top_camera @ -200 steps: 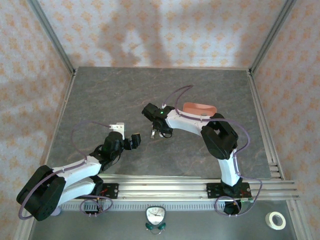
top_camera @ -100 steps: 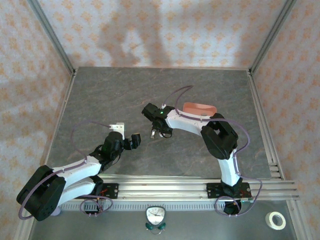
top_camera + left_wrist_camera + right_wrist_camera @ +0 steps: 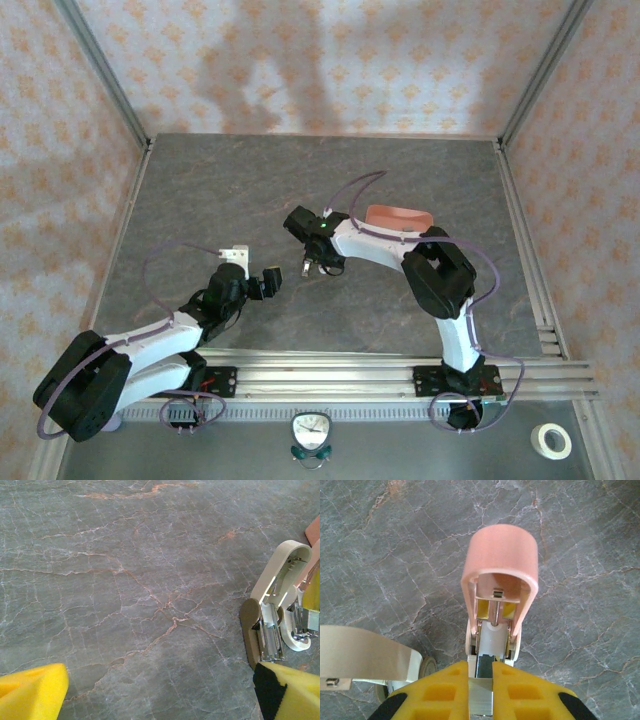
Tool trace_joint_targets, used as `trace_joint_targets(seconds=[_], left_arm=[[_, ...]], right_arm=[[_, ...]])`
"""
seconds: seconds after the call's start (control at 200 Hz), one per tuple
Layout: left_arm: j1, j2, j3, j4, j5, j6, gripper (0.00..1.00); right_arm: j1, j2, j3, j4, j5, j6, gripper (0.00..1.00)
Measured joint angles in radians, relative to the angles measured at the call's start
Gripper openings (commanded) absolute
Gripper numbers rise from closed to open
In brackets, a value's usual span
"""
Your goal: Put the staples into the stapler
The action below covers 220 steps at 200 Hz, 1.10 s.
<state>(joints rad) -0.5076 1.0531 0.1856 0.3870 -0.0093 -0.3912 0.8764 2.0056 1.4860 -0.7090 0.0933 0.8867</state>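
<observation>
Staples, a short flat strip of grey metal (image 3: 481,697), sit pinched between the yellow foam pads (image 3: 440,690) of your right claw (image 3: 480,672), which is closed tight on them; that is your right wrist view. Just beyond the staples stands the opened stapler (image 3: 500,545). Its rounded, smooth plastic lid is tipped up and looks salmon here, with a narrow metal channel bared beneath. Grey marbled surface (image 3: 395,555), veined in rust, lies all round.

In your left wrist view a second stapler (image 3: 280,572) reads cream, its lid hinged back from a brown base and a shiny metal magazine. Your left claw (image 3: 160,685) has its yellow fingers (image 3: 35,692) spread wide, gripping nothing.

From the top camera you see the right claw (image 3: 318,264) mid-surface, the left claw (image 3: 267,283) near it, and a salmon-pink shallow tray (image 3: 398,217) behind the right arm.
</observation>
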Motion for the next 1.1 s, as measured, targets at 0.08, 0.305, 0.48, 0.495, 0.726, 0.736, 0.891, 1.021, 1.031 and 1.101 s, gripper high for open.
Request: trace_joint_targets(seconds=[0.08, 0.305, 0.48, 0.495, 0.726, 0.736, 0.891, 1.021, 1.031, 1.101], left_arm=[[0.0, 0.0, 0.0, 0.0, 0.0, 0.0, 0.96], [0.0, 0.0, 0.0, 0.0, 0.0, 0.0, 0.96], [0.0, 0.0, 0.0, 0.0, 0.0, 0.0, 0.96], [0.0, 0.0, 0.0, 0.0, 0.0, 0.0, 0.96], [0.0, 0.0, 0.0, 0.0, 0.0, 0.0, 0.96], [0.0, 0.0, 0.0, 0.0, 0.0, 0.0, 0.96], [0.0, 0.0, 0.0, 0.0, 0.0, 0.0, 0.96], [0.0, 0.0, 0.0, 0.0, 0.0, 0.0, 0.96], [0.0, 0.0, 0.0, 0.0, 0.0, 0.0, 0.96], [0.0, 0.0, 0.0, 0.0, 0.0, 0.0, 0.96]], right_arm=[[0.0, 0.0, 0.0, 0.0, 0.003, 0.0, 0.15], [0.0, 0.0, -0.001, 0.0, 0.009, 0.0, 0.15], [0.0, 0.0, -0.001, 0.0, 0.009, 0.0, 0.15], [0.0, 0.0, -0.001, 0.0, 0.008, 0.0, 0.15], [0.0, 0.0, -0.003, 0.0, 0.008, 0.003, 0.15], [0.0, 0.0, -0.003, 0.0, 0.008, 0.003, 0.15], [0.0, 0.0, -0.011, 0.0, 0.008, 0.003, 0.15], [0.0, 0.0, -0.017, 0.0, 0.008, 0.003, 0.15], [0.0, 0.0, -0.017, 0.0, 0.008, 0.003, 0.15], [0.0, 0.0, -0.018, 0.0, 0.008, 0.003, 0.15]])
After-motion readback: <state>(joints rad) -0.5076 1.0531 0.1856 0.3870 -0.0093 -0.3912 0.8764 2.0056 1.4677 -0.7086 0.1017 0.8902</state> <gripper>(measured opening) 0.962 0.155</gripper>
